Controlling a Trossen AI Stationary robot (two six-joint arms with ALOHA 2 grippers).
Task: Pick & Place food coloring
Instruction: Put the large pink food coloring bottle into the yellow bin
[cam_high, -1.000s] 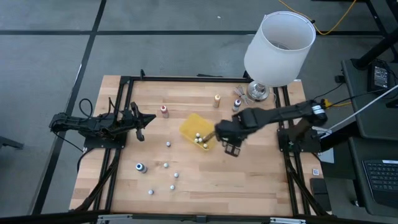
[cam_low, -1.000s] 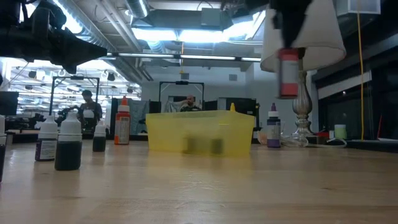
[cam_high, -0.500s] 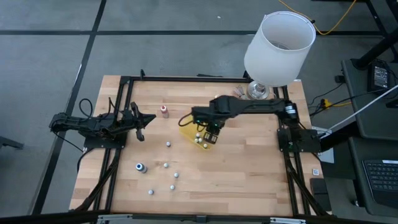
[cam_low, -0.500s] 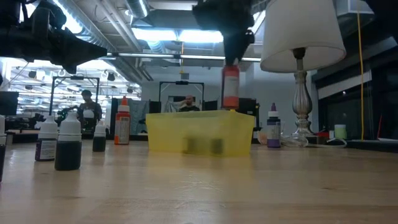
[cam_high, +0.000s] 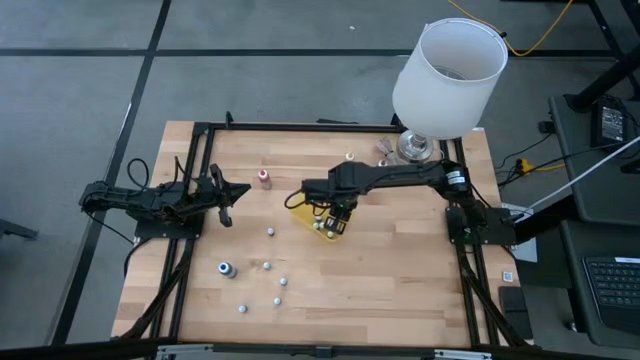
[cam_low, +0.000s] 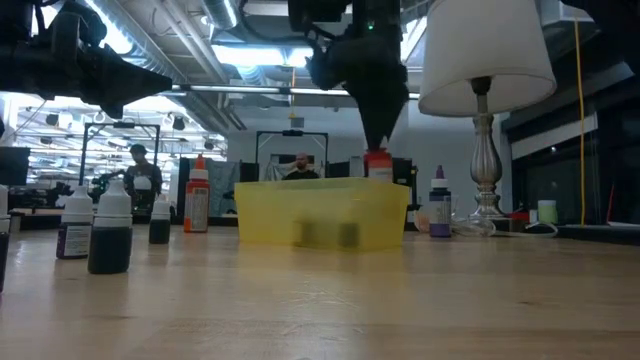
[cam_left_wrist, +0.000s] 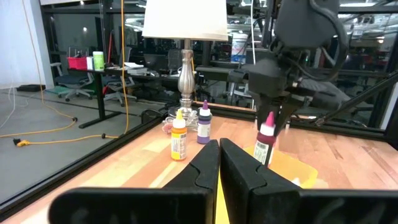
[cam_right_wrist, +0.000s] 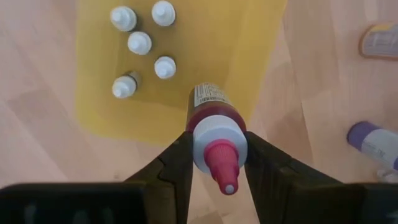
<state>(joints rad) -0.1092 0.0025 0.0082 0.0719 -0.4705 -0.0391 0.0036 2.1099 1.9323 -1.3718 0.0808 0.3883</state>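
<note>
A red food coloring bottle (cam_right_wrist: 211, 102) with a white collar and pink tip hangs over the yellow tray (cam_right_wrist: 205, 50), with my right gripper (cam_right_wrist: 216, 138) shut on it. In the low view the bottle (cam_low: 378, 165) dips behind the tray's near wall (cam_low: 322, 212). Several white-capped bottles (cam_right_wrist: 140, 42) stand in the tray. My left gripper (cam_high: 228, 195) rests shut and level at the table's left side, touching nothing. My right gripper pinches the bottle's white collar (cam_right_wrist: 200, 142), just under the pink tip, between its two fingers. The fingers point down from above. The bottle hangs upright below them, its lower end inside the tray's rim; whether it touches the tray's floor I cannot tell.
Loose small bottles (cam_high: 270, 232) dot the wood at the near left, with a blue-capped one (cam_high: 225, 268). A red bottle (cam_high: 264, 178) stands left of the tray; a yellow one (cam_left_wrist: 178, 140) and a purple one (cam_left_wrist: 204, 124) stand behind it. A white lamp (cam_high: 445, 70) stands far right.
My right gripper has carried the red bottle toward the table's left edge, from right of the tray to above it, and has come down. The bottle has stayed upright and its lower end has sunk below the tray's rim.
</note>
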